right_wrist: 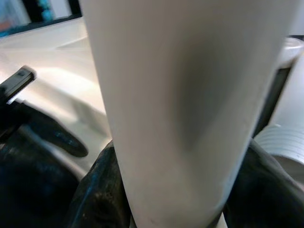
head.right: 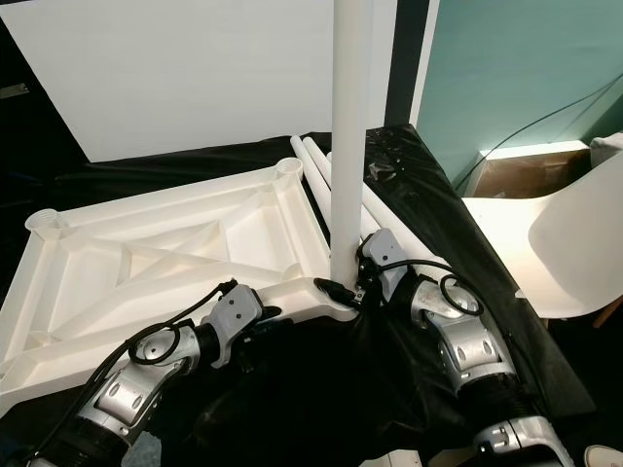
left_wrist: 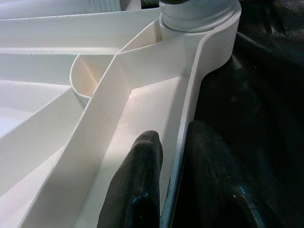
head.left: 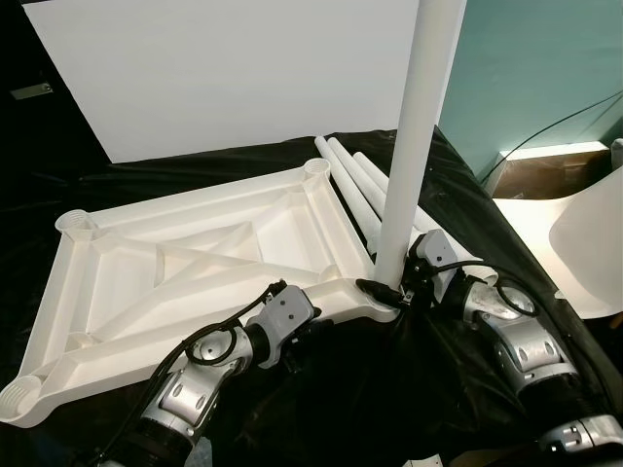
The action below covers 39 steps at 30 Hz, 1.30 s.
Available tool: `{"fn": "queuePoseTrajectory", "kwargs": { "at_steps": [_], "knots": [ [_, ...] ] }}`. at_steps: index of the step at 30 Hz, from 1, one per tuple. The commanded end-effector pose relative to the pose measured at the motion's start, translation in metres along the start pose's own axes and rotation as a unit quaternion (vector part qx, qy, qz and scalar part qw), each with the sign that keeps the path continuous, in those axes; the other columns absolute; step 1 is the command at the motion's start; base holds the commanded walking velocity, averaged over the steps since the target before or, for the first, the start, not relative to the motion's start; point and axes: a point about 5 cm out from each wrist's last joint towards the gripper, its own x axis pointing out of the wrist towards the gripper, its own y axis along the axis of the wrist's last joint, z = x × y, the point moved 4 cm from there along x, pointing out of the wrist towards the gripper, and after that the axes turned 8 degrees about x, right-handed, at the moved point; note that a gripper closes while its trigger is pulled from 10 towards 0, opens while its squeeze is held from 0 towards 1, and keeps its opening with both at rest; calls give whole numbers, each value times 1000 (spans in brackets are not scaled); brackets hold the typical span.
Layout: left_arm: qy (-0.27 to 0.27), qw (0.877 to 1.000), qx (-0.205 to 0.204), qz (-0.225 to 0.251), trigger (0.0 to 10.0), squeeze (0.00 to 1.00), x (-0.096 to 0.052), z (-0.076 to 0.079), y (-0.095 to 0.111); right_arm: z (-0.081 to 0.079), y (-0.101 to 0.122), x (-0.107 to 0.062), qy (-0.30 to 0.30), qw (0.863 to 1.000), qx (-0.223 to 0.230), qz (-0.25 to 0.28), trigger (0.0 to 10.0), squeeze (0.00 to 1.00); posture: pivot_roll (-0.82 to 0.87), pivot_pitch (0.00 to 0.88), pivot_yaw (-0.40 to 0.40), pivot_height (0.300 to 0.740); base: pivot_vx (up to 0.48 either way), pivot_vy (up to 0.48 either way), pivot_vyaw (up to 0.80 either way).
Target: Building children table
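A white plastic table top (head.left: 185, 263) lies upside down on black sheeting, ribs up, with round leg sockets at its corners. One white table leg (head.left: 414, 136) stands upright in the near right corner socket (left_wrist: 199, 12). My right gripper (head.left: 394, 289) is shut around the base of that leg (right_wrist: 180, 109), a finger (right_wrist: 102, 194) on each side. My left gripper (left_wrist: 173, 190) is shut on the table top's near rim (left_wrist: 190, 109), one finger (left_wrist: 137, 185) inside the frame and one outside. Spare white legs (head.left: 355, 185) lie alongside the table top's right edge.
A large white board (head.left: 224, 68) leans behind the table top. A white chair (head.right: 574, 243) and a cardboard box (head.right: 516, 175) stand at the right by a teal wall. Black sheeting (head.left: 350, 399) covers the work table in front of me.
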Motion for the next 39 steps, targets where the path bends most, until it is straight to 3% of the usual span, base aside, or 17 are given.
{"fn": "queuePoseTrajectory", "kwargs": {
  "at_steps": [1, 2, 3, 4, 6, 13, 18, 19, 20, 22, 23, 27, 28, 31, 33, 36, 39],
  "knots": [
    [-65, 997, -29, -39, 10000, 0, 2, 28, -24, -1, -17, -3, -18, 999, 15, -29, 0, 0, 6, 0, 26, 740, 0, 0, 0],
    [-66, 997, -29, -40, 10000, 0, 1, 28, -25, 5, -25, -4, -143, 989, 22, -5, 0, 0, 9, 0, 32, 740, 0, 0, 0],
    [-66, 997, -29, -40, 10000, 0, 1, 28, -25, 5, -25, -4, -143, 989, 22, -5, 0, 0, 9, 0, 32, 740, 0, 0, 0],
    [-66, 997, -29, -40, 10000, 0, 1, 28, -25, 7, -30, -8, -199, 979, 27, 6, 0, 0, 8, 0, 35, 740, 0, 0, 0],
    [-67, 997, -28, -41, 10000, 0, 1, 27, -25, 8, -35, -13, -251, 967, 39, 17, 0, 0, 8, 0, 40, 740, 0, 0, 0],
    [-70, 996, -25, -42, 10000, 0, 1, 27, -25, 15, -28, -6, -303, 949, 75, 45, 0, 0, 7, 0, 46, 740, 0, 0, 0],
    [-70, 996, -24, -42, 10000, 0, 1, 27, -25, 12, -25, -2, -299, 950, 72, 49, 0, 0, 6, 0, 45, 740, 0, 0, 0],
    [-70, 996, -25, -42, 10000, 0, 1, 27, -25, 7, -25, 3, -274, 958, 74, 46, 10000, 0, 3, 0, 46, 740, 0, 0, 0],
    [-69, 996, -25, -41, 10000, 0, 1, 27, -25, 3, -22, 6, -244, 966, 69, 48, 10000, 0, 2, 0, 46, 740, 0, 0, 0],
    [-68, 996, -25, -41, 10000, 0, 1, 26, -25, 0, -20, 9, -229, 970, 64, 49, 10000, 0, 2, 0, 46, 740, 0, 0, 0],
    [-68, 997, -25, -41, 10000, 0, 2, 26, -25, -2, -16, 10, -207, 974, 66, 55, 10000, 1000, -1, 0, 47, 740, 0, 0, 0],
    [-68, 997, -26, -40, 10000, 0, 2, 26, -25, 1, -10, 9, -159, 985, 49, 54, 10000, 1000, -8, 0, 48, 740, 0, 0, 0],
    [-69, 997, -26, -40, 10000, 0, 2, 26, -25, 2, -9, 7, -132, 989, 48, 44, 10000, 0, -9, 0, 50, 740, 0, 0, 0],
    [-69, 997, -25, -40, 10000, 0, 2, 26, -25, 5, -6, 1, -83, 995, 47, 28, 10000, 0, -6, 0, 51, 740, 0, 0, 0],
    [-69, 997, -25, -40, 10000, 0, 2, 26, -25, 5, -6, 1, -83, 995, 47, 28, 10000, 0, -6, 0, 51, 740, 0, 0, 0],
    [-69, 996, -25, -41, 10000, 0, 1, 25, -26, 13, 0, -18, -26, 1000, 4, -1, 10000, 0, -13, 0, 52, 740, 0, 0, 0],
    [-70, 996, -25, -41, 10000, 0, 0, 26, -26, 14, 1, -24, -1, 1000, -10, -16, 10000, 0, -15, 0, 54, 740, 0, 0, 0]
  ]
}}
